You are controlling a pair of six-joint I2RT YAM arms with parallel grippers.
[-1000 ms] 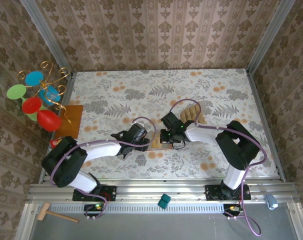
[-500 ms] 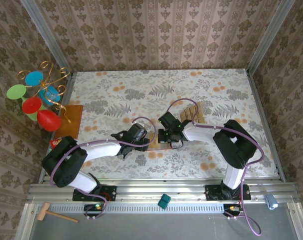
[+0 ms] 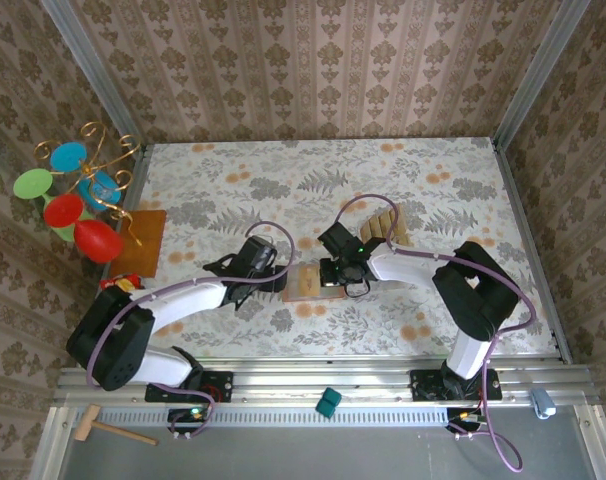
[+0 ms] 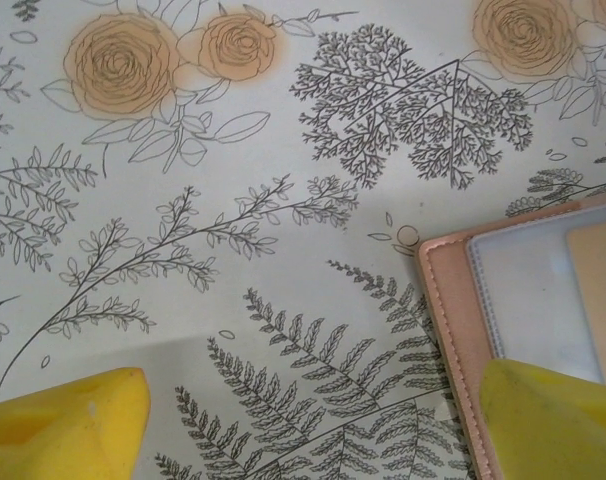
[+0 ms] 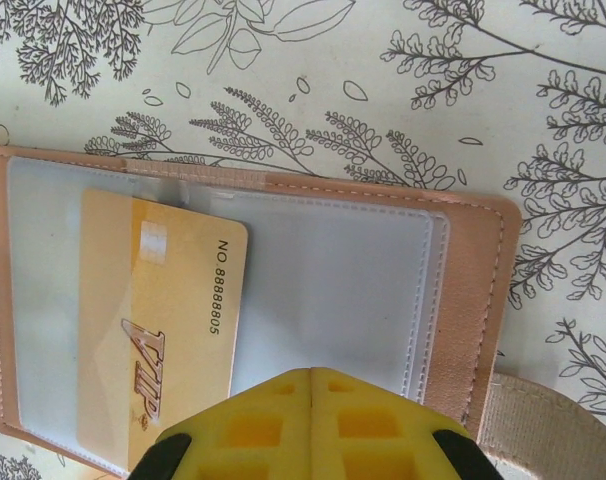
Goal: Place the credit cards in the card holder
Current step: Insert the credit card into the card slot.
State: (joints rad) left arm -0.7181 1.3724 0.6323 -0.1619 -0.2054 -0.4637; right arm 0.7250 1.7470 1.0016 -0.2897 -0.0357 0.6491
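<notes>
The card holder (image 3: pixel 305 283) lies open on the flowered cloth, tan inner face up. A gold credit card (image 5: pixel 173 330) marked VIP sits partly under the holder's (image 5: pixel 463 290) clear pocket. More credit cards (image 3: pixel 383 228) lie fanned out behind the right arm. My right gripper (image 5: pixel 311 415) is shut, its yellow tips together over the clear pocket; from above it (image 3: pixel 329 277) is at the holder's right half. My left gripper (image 4: pixel 313 430) is open and empty over bare cloth, its right finger over the holder's (image 4: pixel 453 300) left edge. In the top view the left gripper (image 3: pixel 280 280) is just left of the holder.
A gold wire stand with coloured discs (image 3: pixel 73 195) and an orange-brown board (image 3: pixel 143 240) stand at the far left. A strap (image 5: pixel 543 425) leads off the holder's right edge. A wooden mallet (image 3: pixel 108 428) and a teal block (image 3: pixel 328 402) lie below the front rail.
My left arm has drawn back slightly to the left, uncovering the holder's left edge. The right gripper has stayed shut over the holder.
</notes>
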